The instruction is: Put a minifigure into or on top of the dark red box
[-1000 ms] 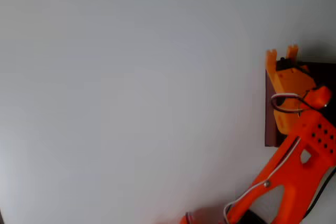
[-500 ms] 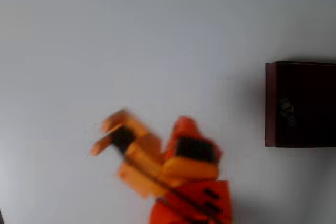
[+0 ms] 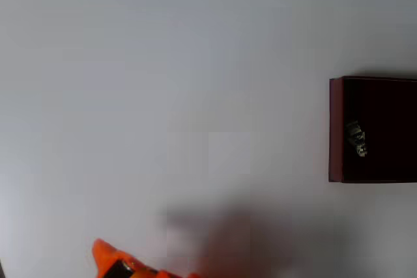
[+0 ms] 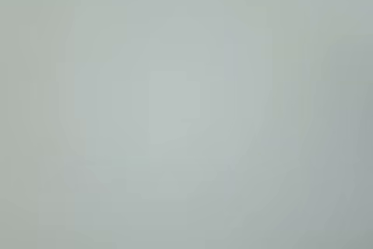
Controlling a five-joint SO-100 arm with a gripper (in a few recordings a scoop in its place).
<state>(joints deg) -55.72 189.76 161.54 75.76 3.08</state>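
So the dark red box [image 3: 335,128] sits at the right edge of the overhead view, partly cut off by the frame. It's a plain rectangle with straight, flat maroon walls and square corners, and the inside is a really dark, near-black matte floor. The wall on its left side reads as a thin maroon strip with a slightly lighter top edge.

The minifigure [image 3: 356,139] is lying inside the box, on that dark floor, close to the left wall and roughly halfway along it. It's a tiny pale thing, whitish-grey with a few darker specks, lumpy in outline and way smaller than the box. Too small and soft to make out any parts of it.

The counter [image 3: 163,63] is a smooth, flat, off-white surface with no grain or pattern, just a soft grey shadow smudge well to the lower left of the box.

Far from the box, down at the bottom edge of the overhead view, there's a bit of the hand [image 3: 114,264]: glossy orange plastic with a dark patch, blurry and mostly cropped. Can't tell if the fingers are apart or together.

The wrist view is just an even, featureless pale grey-green blur.
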